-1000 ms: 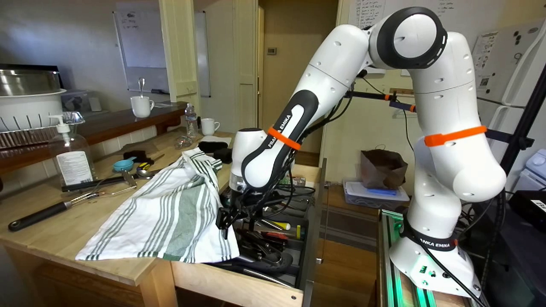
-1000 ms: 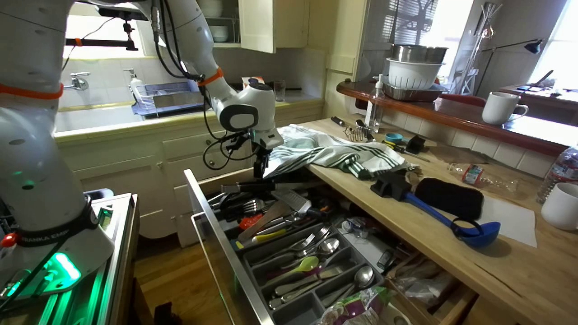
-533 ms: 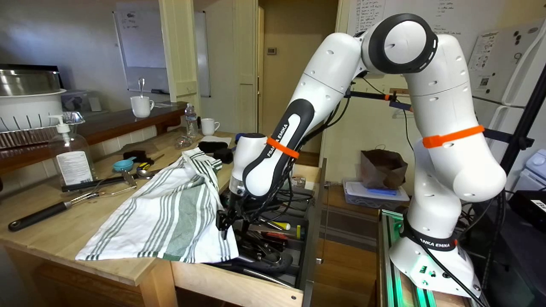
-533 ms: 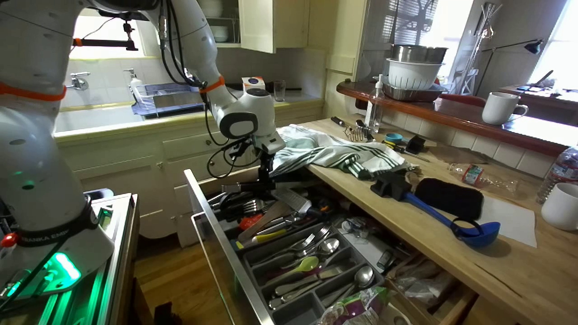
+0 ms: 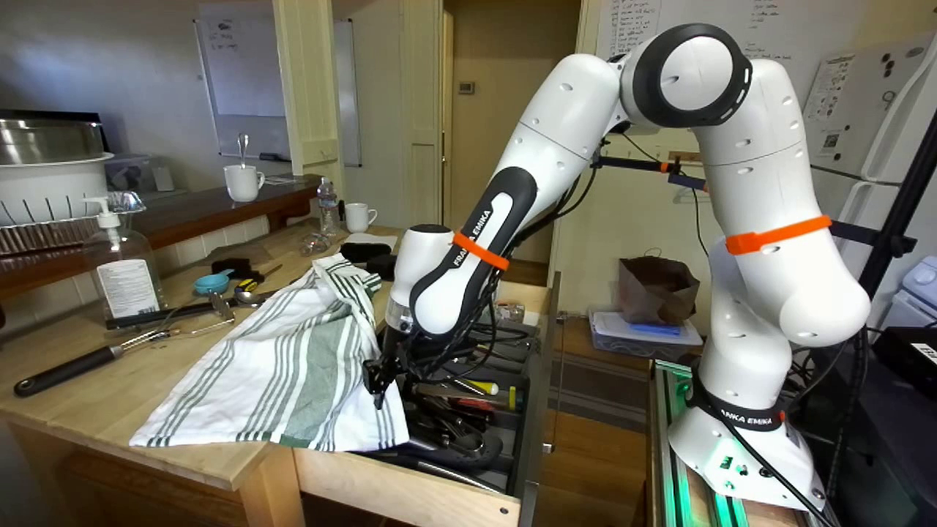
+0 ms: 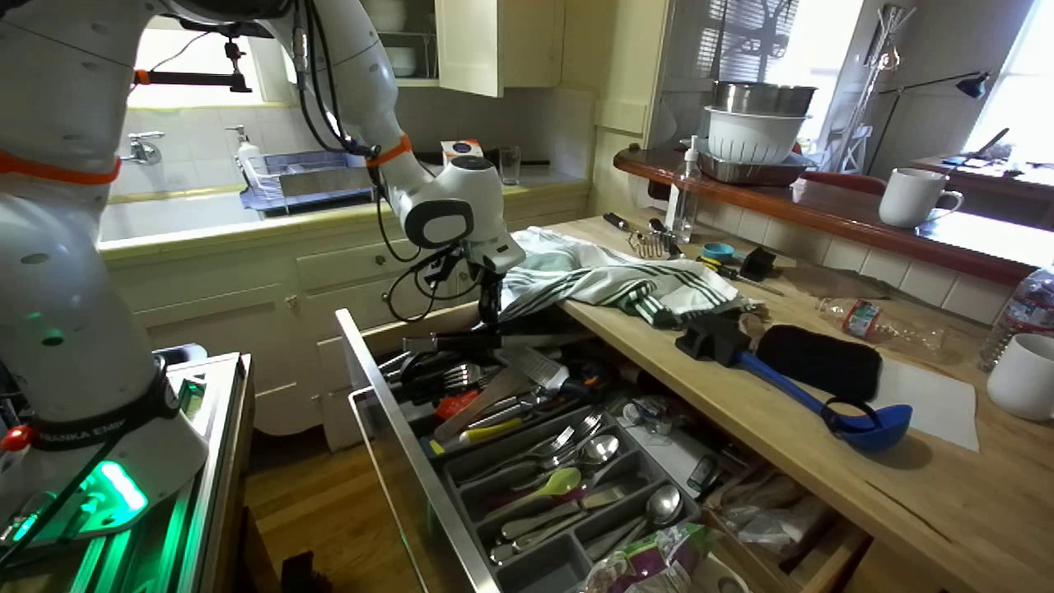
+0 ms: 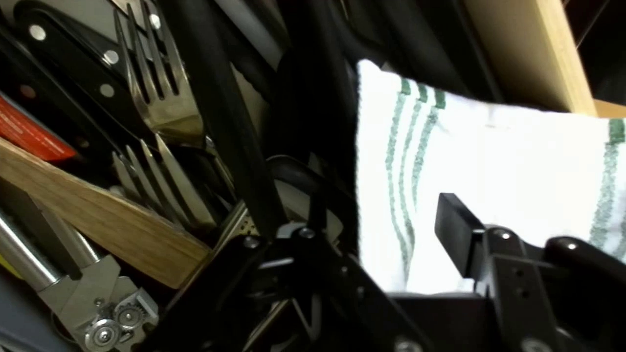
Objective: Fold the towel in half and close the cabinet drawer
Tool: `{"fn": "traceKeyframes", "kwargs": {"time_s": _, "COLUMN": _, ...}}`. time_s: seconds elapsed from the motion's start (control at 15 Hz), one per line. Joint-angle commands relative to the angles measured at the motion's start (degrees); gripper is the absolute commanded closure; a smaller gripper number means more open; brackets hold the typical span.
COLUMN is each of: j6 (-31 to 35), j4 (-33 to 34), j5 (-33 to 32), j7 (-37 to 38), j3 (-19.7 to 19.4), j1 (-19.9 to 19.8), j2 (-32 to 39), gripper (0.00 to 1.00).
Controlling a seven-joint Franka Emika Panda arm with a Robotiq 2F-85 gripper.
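Note:
The towel [image 5: 293, 366], white with green and grey stripes, lies wrinkled over the counter corner. It also shows in an exterior view [image 6: 568, 268]. Its edge hangs over the open cabinet drawer [image 5: 410, 487], which also shows in an exterior view [image 6: 412, 441] with dark utensils inside. My gripper [image 5: 381, 391] is at the towel's hanging edge above the drawer, also seen in an exterior view [image 6: 489, 311]. In the wrist view the gripper [image 7: 384, 220] is open. The towel's left edge [image 7: 513, 156] lies between the fingers, with the right finger over the cloth and the left finger over utensils.
The drawer holds a grey cutlery tray [image 6: 552, 568], forks, knives and a wooden utensil [image 7: 98, 215]. On the counter are a soap bottle [image 5: 128, 271], a whisk [image 5: 80, 369], a blue ladle [image 6: 865, 424] and a white mug [image 6: 1025, 379]. A raised wooden shelf runs behind.
The gripper has kept about the same height and shifted slightly sideways towards the counter and towel. The towel's hanging edge has moved barely, if at all. The drawer stays open.

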Motion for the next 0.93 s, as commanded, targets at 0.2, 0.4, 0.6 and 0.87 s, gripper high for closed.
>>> {"fn": "traceKeyframes", "kwargs": {"time_s": 0.2, "j6": 0.58, "j4": 1.3, "j5": -0.57, "j7": -1.35, "j3": -0.03, "j1": 0.66, "j2": 1.4, "gripper": 0.57}}
{"fn": "traceKeyframes", "kwargs": {"time_s": 0.4, "j6": 0.16, "j4": 1.22, "j5": -1.01, "j7": -1.53, "j3": -0.39, "j1": 1.05, "j2": 0.98, "gripper": 0.78}}
{"fn": "traceKeyframes", "kwargs": {"time_s": 0.6, "j6": -0.13, "j4": 1.1, "j5": -0.71, "j7": -2.23, "j3": 0.18, "j1": 0.91, "j2": 0.11, "gripper": 0.99}}
{"fn": "traceKeyframes", "kwargs": {"time_s": 0.87, "j6": -4.21, "j4": 1.58, "j5": -0.06, "j7": -3.87, "j3": 1.73, "j1": -0.4, "j2": -2.9, "gripper": 0.99}}
